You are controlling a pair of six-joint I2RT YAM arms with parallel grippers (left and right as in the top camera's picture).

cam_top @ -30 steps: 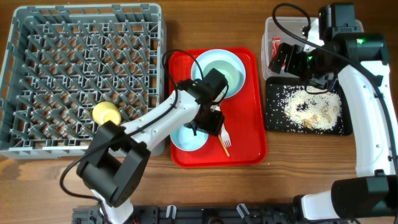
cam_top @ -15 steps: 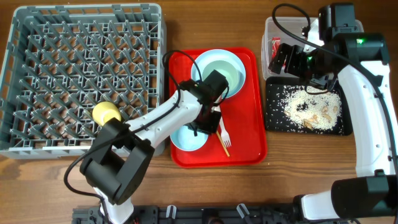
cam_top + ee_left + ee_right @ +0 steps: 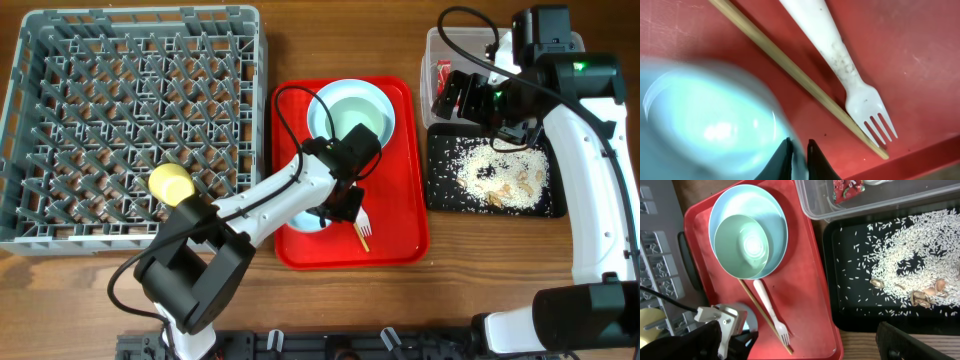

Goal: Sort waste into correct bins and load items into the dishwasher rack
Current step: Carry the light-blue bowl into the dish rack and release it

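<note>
On the red serving tray (image 3: pixel 400 200), my left gripper (image 3: pixel 346 207) (image 3: pixel 799 150) is shut on the rim of a pale blue saucer (image 3: pixel 303 222) (image 3: pixel 705 115). Just right of it lie a white fork (image 3: pixel 362 226) (image 3: pixel 850 70) and a wooden chopstick (image 3: pixel 800 80) (image 3: pixel 757 307). A pale green bowl (image 3: pixel 355 122) (image 3: pixel 742 242) sits inside a wider blue dish (image 3: pixel 772 225) at the tray's far end. My right gripper (image 3: pixel 452 95) (image 3: pixel 790 342) hangs open and empty over the bins. The yellow cup (image 3: pixel 171 182) lies in the grey dishwasher rack (image 3: pixel 60 30).
The clear tub (image 3: pixel 432 45) (image 3: pixel 880 202) at the back right holds a red-and-white wrapper (image 3: pixel 441 75) (image 3: pixel 847 190). The black tray (image 3: pixel 440 195) (image 3: pixel 850 305) in front of it is strewn with rice and brown bits (image 3: pixel 495 170) (image 3: pixel 910 255). The left arm's cable loops above the red tray.
My left gripper has closed onto the saucer's rim. The right arm has not moved.
</note>
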